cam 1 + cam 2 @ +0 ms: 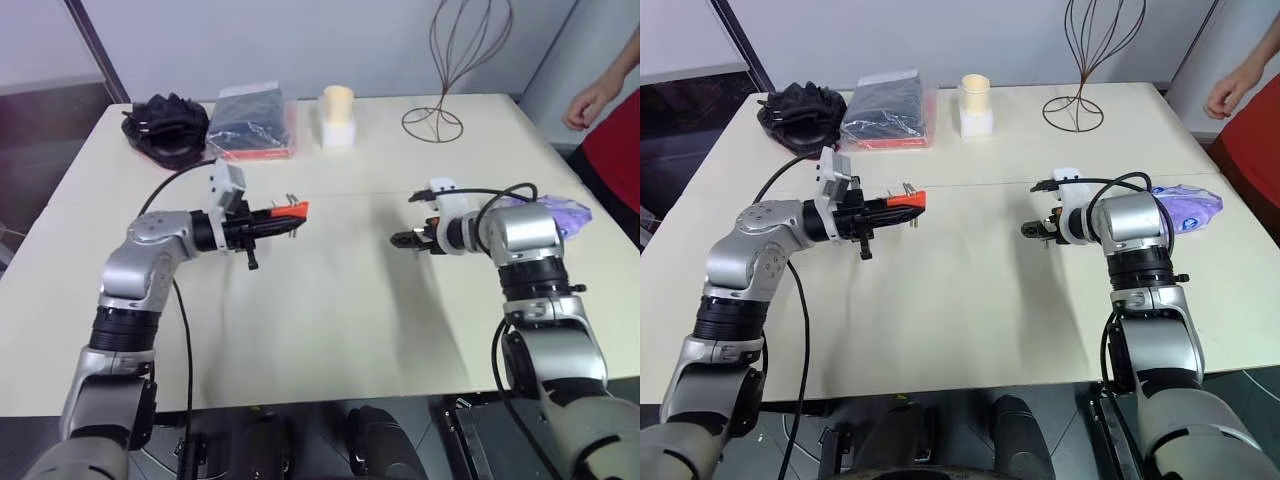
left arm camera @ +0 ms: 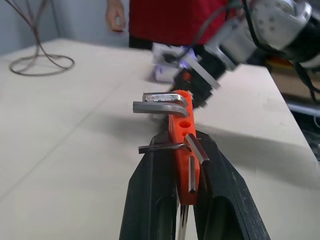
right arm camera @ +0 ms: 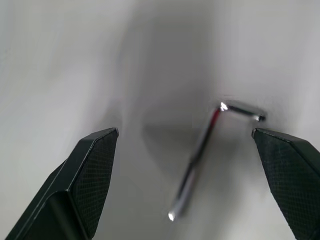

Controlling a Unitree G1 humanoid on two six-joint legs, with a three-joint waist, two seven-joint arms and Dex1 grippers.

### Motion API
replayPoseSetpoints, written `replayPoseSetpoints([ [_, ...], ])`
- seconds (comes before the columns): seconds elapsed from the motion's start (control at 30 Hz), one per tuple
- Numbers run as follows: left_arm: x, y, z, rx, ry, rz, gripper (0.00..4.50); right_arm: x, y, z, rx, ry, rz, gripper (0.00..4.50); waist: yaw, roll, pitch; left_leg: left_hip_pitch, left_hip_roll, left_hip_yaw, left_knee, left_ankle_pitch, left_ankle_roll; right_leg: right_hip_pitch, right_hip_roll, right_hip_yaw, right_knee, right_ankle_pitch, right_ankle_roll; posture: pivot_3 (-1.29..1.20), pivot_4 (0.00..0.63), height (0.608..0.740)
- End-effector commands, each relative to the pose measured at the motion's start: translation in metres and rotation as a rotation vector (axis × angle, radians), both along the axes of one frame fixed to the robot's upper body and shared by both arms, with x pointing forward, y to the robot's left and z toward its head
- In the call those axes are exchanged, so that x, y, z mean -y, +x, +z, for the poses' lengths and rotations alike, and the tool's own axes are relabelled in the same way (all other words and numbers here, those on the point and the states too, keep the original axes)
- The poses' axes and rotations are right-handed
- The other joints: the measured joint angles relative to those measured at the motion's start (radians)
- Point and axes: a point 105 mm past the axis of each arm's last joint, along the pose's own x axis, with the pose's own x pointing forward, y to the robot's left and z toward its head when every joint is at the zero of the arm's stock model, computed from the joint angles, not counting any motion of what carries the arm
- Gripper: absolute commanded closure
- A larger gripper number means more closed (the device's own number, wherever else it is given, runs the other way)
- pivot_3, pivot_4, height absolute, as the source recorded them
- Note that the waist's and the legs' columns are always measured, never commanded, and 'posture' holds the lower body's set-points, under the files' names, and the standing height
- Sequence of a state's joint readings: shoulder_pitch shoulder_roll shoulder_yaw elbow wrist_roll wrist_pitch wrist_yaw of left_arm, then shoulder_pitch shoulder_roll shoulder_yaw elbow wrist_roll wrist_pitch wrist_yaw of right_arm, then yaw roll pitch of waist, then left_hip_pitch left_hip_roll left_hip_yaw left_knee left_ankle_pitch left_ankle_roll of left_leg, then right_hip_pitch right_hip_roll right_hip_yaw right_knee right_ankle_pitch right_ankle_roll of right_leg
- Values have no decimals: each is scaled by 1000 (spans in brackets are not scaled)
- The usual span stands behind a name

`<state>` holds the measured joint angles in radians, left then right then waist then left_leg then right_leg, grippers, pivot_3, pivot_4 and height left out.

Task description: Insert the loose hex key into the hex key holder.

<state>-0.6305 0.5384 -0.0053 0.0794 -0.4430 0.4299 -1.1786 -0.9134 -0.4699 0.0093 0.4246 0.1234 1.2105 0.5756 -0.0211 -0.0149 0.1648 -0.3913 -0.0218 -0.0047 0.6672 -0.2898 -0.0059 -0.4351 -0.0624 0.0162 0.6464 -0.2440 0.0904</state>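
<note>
My left gripper (image 2: pixel 175 200) was clamped on hex key holder (image 2: pixel 182 145). Right gripper (image 3: pixel 185 145) was wide over loose hex key (image 3: pixel 197 155), bend at 1 o'clock. Thin, stiff, prob slippery; I'd pinch mid-shaft.

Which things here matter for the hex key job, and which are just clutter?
Job:
hex key holder, clamped in left gripper
loose hex key, on table between open right gripper fingers

Clutter:
purple packet
wire stand
cream cup
black bundle
folded dark cloth

I read no text, label, brand or number anywhere. Red-edged packet (image 1: pixel 252 128) at table's far side may carry print, too small for me to tell. Hex key holder (image 2: pixel 183 145): no marking legible on orange face.
</note>
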Motion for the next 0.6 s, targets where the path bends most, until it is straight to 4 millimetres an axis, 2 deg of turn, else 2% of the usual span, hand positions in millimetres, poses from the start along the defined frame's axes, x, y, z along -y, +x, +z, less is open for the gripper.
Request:
replayPoseSetpoints([
  [0.03, -5, -2, -1, 39, 51, -14, 4500, -7, 0, -8, -25, 9, 14, 59, 0, 0, 0, 0, 0, 0, 0, 0, 0, 0, 0, 0, 0, 0, 0, 0, 150, 740],
  [0.13, -7, 0, -2, 46, 67, -10, 4500, -11, -1, -14, -46, 14, 11, 59, 0, -1, -1, 1, 0, 0, 0, 0, 0, 1, 0, 0, 0, 0, 0, 0, 150, 740],
  [0.23, -7, 1, -3, 56, 80, -7, 4500, -13, -1, -22, -66, 14, 2, 891, -1, -2, -1, 1, 1, 0, 0, 0, 0, 2, 0, 0, 0, 0, 0, 0, 150, 740],
  [0.47, -7, 1, -2, 69, 68, 6, 4500, -23, -3, -40, -119, 33, -47, 4436, -21, -3, -2, 2, 2, -1, 0, 0, 0, 2, 0, 0, 0, 0, 0, 0, 150, 740],
  [0.6, -9, 1, -2, 68, 68, 12, 4500, -27, -3, -40, -105, 35, -37, 4475, -26, -3, -3, 2, 2, -1, -1, 0, 0, 2, 0, 0, 0, 0, 0, 0, 150, 740],
])
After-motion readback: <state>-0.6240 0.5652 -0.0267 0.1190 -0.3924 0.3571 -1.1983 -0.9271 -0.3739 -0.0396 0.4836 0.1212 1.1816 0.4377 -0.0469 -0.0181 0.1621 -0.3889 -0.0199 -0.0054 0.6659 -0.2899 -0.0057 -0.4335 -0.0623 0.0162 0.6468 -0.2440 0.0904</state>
